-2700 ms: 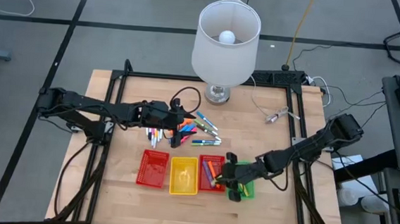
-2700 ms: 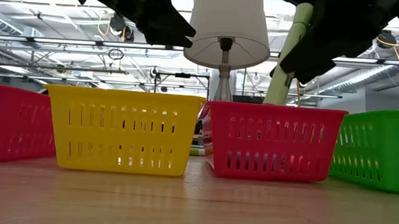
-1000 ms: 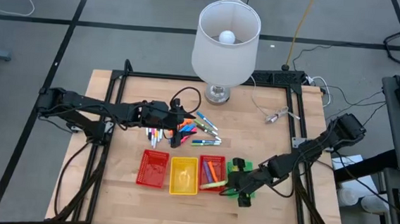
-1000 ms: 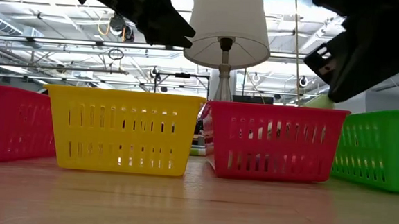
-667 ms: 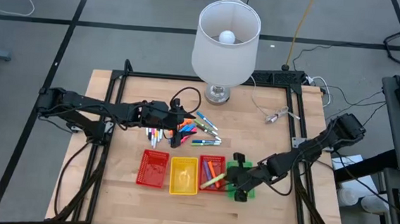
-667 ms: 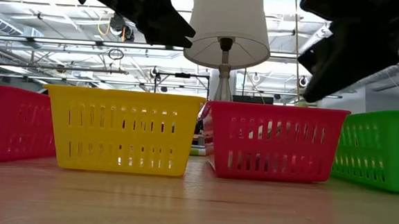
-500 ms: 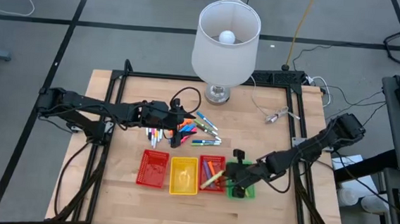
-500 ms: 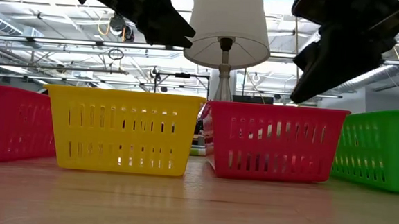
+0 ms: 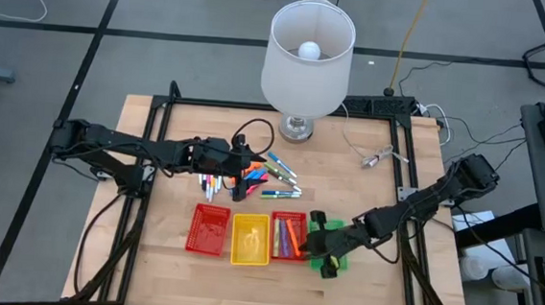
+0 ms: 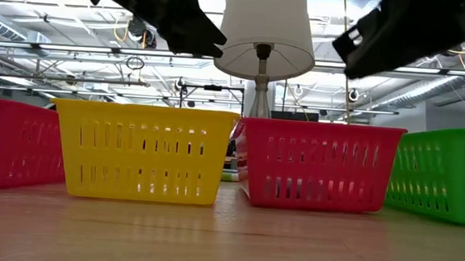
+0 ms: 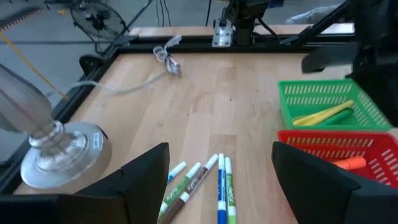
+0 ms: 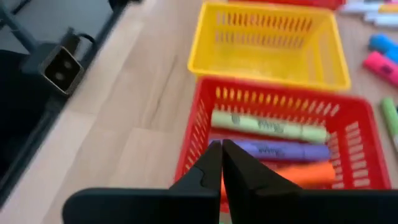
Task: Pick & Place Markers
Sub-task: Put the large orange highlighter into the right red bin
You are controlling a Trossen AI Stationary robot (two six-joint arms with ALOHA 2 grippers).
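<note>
The markers (image 9: 251,178) lie mostly in a loose heap on the wooden table (image 9: 366,193), between the lamp's base and the row of mesh trays. They point every way. In my left wrist view, five coloured ones with white ends (image 11: 205,180) lie side by side, three slanting and two straight, their long axes running from my left fingers toward the open table.

More markers are already in trays. The red tray (image 12: 283,146) beside the yellow tray (image 12: 270,43) holds three lying flat and parallel: a yellow-green marker (image 12: 267,126) nearest the yellow tray, a purple marker (image 12: 273,151) next to it, and an orange marker (image 12: 305,174) after that. Their long axes run along the wall shared with the yellow tray. In the green tray (image 11: 323,102), a yellow marker (image 11: 323,114) lies slantwise on the floor.

My right gripper (image 12: 221,163) hovers above the near rim of that red tray, fingers pressed together with nothing between them. From above it sits where the red and green trays meet.

My left gripper (image 11: 221,171) hangs over the heap with its fingers spread wide and nothing between them.

A second red tray (image 9: 208,230) stands at the far end of the row, beyond the yellow one. The lamp (image 9: 308,54) stands at the table's back edge.
</note>
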